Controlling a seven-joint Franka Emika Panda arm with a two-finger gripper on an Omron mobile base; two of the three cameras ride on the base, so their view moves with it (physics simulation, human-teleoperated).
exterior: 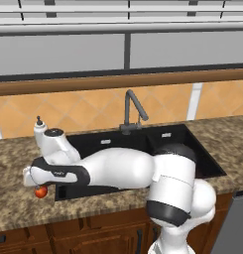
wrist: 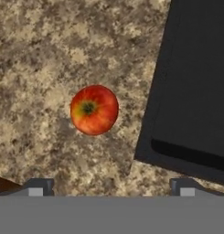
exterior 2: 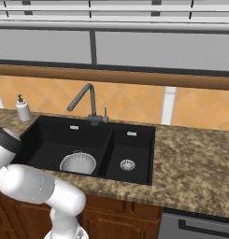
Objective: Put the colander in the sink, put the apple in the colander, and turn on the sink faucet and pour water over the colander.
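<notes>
Granite counter [exterior: 19, 208]: colander [exterior 2: 78, 163] already in sink [exterior 2: 50, 140]. Apple [wrist: 94, 110] on counter below gripper [wrist: 109, 187], fingers apart, empty. Apple placement, faucet [exterior 2: 85, 100] remain.

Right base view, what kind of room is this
Most likely a kitchen, a rendered one. A black double-basin sink sits in a speckled stone counter, with a tall faucet behind it, an orange tiled backsplash, and a colander resting in the large basin.

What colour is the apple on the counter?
Red with a yellow-green patch; the apple shows best in the hand view.
</notes>
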